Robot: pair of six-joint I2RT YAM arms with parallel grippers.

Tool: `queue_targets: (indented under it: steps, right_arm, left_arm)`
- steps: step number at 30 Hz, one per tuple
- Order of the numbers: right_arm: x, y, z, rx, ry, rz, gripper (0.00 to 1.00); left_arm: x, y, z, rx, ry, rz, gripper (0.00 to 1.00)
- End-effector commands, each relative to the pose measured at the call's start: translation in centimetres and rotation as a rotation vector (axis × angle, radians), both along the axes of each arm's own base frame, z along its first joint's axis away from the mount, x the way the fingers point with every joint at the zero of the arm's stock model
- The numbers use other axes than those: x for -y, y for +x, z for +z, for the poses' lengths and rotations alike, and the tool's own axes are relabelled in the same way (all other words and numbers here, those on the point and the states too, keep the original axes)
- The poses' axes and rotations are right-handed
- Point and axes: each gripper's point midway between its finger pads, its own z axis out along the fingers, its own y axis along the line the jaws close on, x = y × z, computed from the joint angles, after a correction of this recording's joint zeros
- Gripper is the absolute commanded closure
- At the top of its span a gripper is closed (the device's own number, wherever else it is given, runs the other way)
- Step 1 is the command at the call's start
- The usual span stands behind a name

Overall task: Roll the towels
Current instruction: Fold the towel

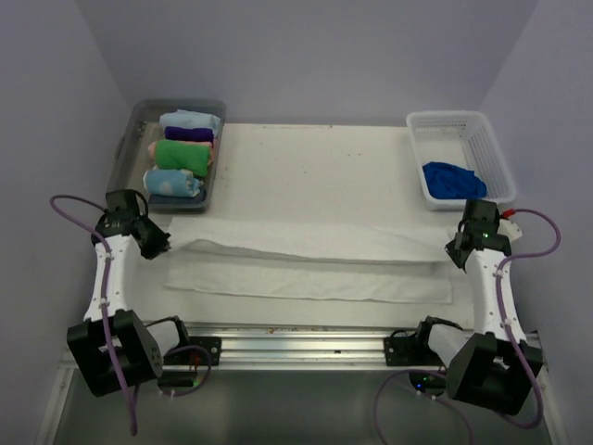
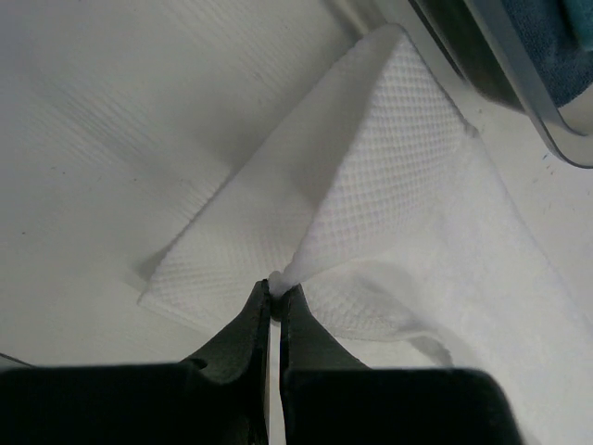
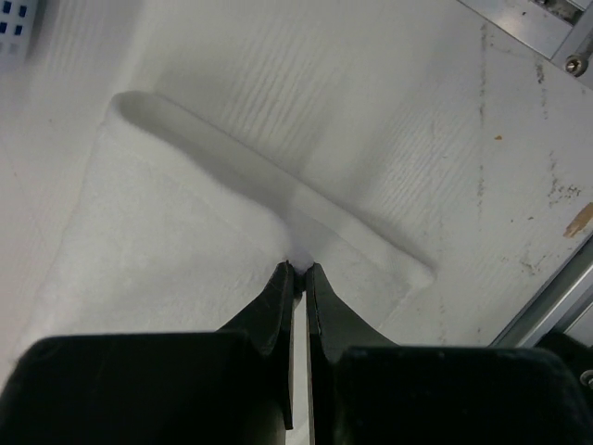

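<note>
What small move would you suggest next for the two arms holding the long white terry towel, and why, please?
Probably bring both held ends toward the near edge and lower them, finishing the lengthwise fold. The left gripper and right gripper are each shut on an end of the long white terry towel, whose lifted strip sits behind a flat front strip.
</note>
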Motion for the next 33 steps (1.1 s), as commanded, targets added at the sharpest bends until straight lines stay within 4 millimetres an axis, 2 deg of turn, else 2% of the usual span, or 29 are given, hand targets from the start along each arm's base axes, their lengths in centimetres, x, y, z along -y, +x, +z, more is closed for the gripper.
queue_targets:
  steps: [1,8,15,26,33]
  right_arm:
    - [1.5,-0.7,1.7,0.038,-0.023,-0.056,1.0]
    - [2.2,-2.1,2.5,0.039,-0.035,-0.104,1.0]
    - [1.4,-3.9,2.1,0.029,-0.02,-0.119,1.0]
    - [0.2,-6.3,1.8,0.021,0.018,-0.159,1.0]
    - [0.4,-7.3,2.9,0.039,-0.004,-0.193,1.0]
  left_arm:
    - [-1.4,-0.2,2.3,0.042,0.044,0.01,1.0]
    - [-1.3,-1.5,2.7,0.041,0.043,0.036,1.0]
    - [-0.6,-2.7,0.5,-0.013,0.008,0.044,1.0]
    - [-0.3,-3.2,-0.8,-0.04,-0.012,0.053,1.0]
    - [-0.6,-3.5,-0.5,-0.046,0.002,0.069,1.0]
